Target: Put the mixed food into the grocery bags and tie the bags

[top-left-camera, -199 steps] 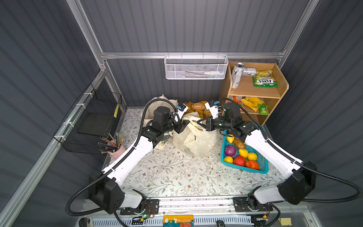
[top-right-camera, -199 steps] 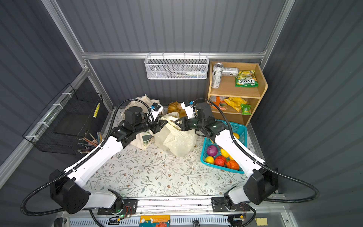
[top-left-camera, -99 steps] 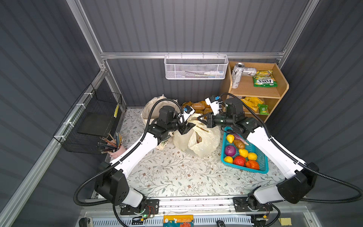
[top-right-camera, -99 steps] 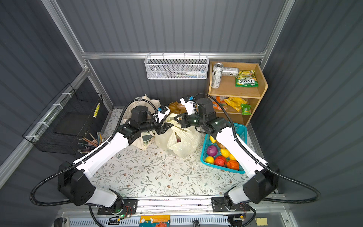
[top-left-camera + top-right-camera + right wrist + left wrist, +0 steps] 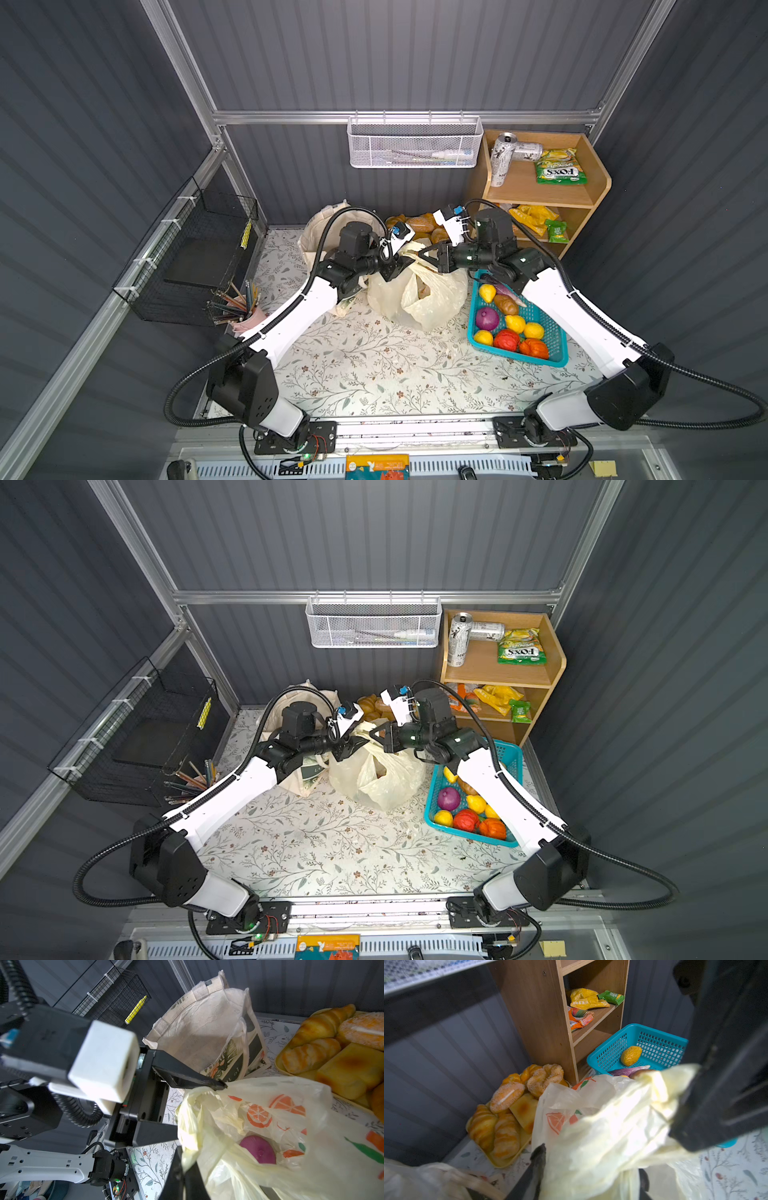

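Note:
The cream-yellow plastic grocery bag (image 5: 419, 295) (image 5: 374, 779) stands mid-table between both arms. A purple onion (image 5: 257, 1150) shows through its film. My right gripper (image 5: 422, 252) (image 5: 184, 1167) is shut on a bunched handle of this bag at its top. Facing it, my left gripper (image 5: 401, 268) (image 5: 591, 1163) has its fingers apart, with crumpled bag plastic (image 5: 602, 1136) lying between them. The beige canvas tote (image 5: 320, 226) (image 5: 203, 1028) stands behind the left arm. More toy produce, with another purple onion (image 5: 486, 318), fills the turquoise basket (image 5: 557, 357).
A yellow tray of bread (image 5: 419, 224) (image 5: 504, 1118) lies against the back wall behind the bag. A wooden shelf (image 5: 536, 195) with cans and snack packets stands back right. A pencil cup (image 5: 245, 316) and black wire basket (image 5: 199, 257) sit at the left.
Both grippers have stayed over the bag, shifting only slightly. The left gripper reached in to the bag's top and its fingers narrowed round the plastic.

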### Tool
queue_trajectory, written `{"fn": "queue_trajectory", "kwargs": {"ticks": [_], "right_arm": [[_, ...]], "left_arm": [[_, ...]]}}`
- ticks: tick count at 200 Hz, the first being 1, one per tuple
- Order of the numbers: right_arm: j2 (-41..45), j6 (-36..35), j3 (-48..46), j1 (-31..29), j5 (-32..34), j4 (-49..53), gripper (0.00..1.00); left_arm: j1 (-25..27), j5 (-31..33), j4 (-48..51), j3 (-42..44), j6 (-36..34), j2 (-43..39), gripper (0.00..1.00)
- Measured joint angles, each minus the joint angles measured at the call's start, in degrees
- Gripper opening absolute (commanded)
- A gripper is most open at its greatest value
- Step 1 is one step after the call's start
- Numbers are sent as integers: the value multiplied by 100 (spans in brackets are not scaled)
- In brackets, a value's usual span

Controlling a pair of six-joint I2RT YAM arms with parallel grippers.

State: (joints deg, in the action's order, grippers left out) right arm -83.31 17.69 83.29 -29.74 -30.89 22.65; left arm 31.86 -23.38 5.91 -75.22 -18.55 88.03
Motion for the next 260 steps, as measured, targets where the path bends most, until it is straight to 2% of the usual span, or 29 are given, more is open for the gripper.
{"fn": "queue_trajectory", "kwargs": {"ticks": [21,59,104,133,194,226,260], "right_arm": [[-2,-7,0,0,13,22,0],[94,37,-155,-4,184,-28,0],[798,682,-1633,-2,763,-763,0],[778,1172,-2249,-4,848,-1471,0],[201,1639,-2378,39,973,-2039,0],[236,1639,-2332,363,907,-1978,0],[236,1644,-2149,516,625,-1788,0]], "left_arm": [[0,-146,-20,-22,22,142,0],[0,-214,-245,-24,205,181,0],[142,-201,-225,-26,483,175,0],[203,-225,-17,-26,636,175,0],[125,-162,538,-166,807,356,0],[66,-415,826,-496,772,522,0],[-28,-750,691,-511,901,522,0]]}}
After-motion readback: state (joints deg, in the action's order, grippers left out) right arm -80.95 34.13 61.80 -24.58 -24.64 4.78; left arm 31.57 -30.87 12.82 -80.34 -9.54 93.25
